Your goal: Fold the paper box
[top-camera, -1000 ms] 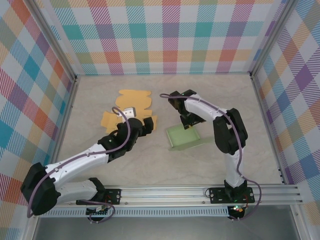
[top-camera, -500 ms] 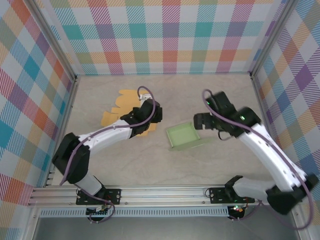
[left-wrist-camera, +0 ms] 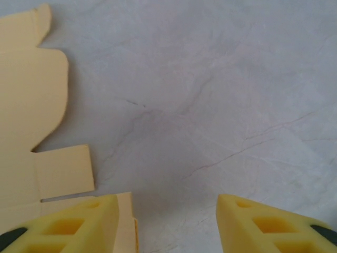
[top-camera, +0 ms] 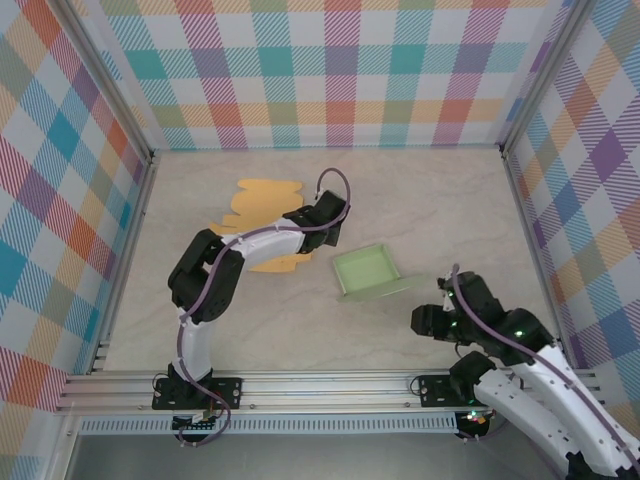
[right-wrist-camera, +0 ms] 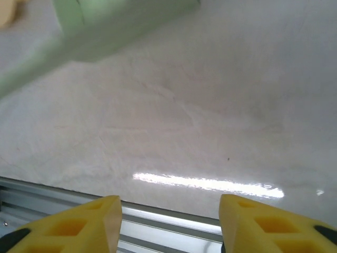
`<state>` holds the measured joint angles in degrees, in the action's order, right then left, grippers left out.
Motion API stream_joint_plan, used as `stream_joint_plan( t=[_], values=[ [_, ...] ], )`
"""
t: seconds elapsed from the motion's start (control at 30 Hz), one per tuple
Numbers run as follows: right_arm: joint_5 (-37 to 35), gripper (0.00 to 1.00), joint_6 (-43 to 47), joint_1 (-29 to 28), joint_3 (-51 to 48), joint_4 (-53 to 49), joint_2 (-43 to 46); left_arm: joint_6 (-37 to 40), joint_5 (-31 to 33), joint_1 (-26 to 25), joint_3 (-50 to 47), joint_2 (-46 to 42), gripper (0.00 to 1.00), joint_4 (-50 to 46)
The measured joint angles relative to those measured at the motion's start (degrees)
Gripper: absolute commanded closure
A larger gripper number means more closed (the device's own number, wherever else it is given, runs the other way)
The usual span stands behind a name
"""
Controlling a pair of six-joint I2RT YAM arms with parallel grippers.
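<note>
A flat orange paper cutout [top-camera: 262,205] lies on the table at back left; its tabs [left-wrist-camera: 31,132] run down the left side of the left wrist view. My left gripper [top-camera: 328,218] hovers at the cutout's right edge, open [left-wrist-camera: 167,224], its left fingertip [left-wrist-camera: 79,221] over a paper tab, bare table between the fingers. A folded light-green paper box [top-camera: 365,270] sits mid-table, and shows blurred [right-wrist-camera: 105,21] at the top of the right wrist view. My right gripper [top-camera: 424,321] is near the front right, open [right-wrist-camera: 169,224] and holding nothing, apart from the green box.
The aluminium rail [top-camera: 330,385] runs along the table's near edge, just under the right fingers [right-wrist-camera: 158,226]. Checked walls [top-camera: 340,70] enclose the table on three sides. Bare marble surface [top-camera: 450,200] lies right of the green box.
The right arm has pulled back from the green box to the front right corner. The left arm has stretched forward to the cutout's right edge.
</note>
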<state>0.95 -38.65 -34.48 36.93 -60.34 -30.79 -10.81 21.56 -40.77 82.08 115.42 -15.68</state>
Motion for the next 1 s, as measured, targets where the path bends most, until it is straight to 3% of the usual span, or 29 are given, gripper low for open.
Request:
stream_joint_plan(
  t=[0.13, 0.3, 0.53, 1.0],
  values=[
    [4.17, 0.53, -4.70, 0.00, -10.93, 9.51, -0.33, 0.85, -0.70, 0.00, 0.09, 1.92, 0.52, -2.01],
    [6.23, 0.54, -8.74, 0.00, -16.13, 24.09, -7.30, 1.27, -2.16, 0.00, 0.07, 2.32, 0.55, -2.80],
    [5.14, 0.56, -9.46, 1.44, -16.22, 38.34, -22.25, 1.22, -4.59, -0.39, -2.80, 2.32, 0.56, -2.32],
    [11.10, 0.56, -4.07, 16.06, -10.25, 53.35, -40.02, -4.17, -8.66, -5.11, -14.56, -4.57, 0.56, 2.75]
  ],
)
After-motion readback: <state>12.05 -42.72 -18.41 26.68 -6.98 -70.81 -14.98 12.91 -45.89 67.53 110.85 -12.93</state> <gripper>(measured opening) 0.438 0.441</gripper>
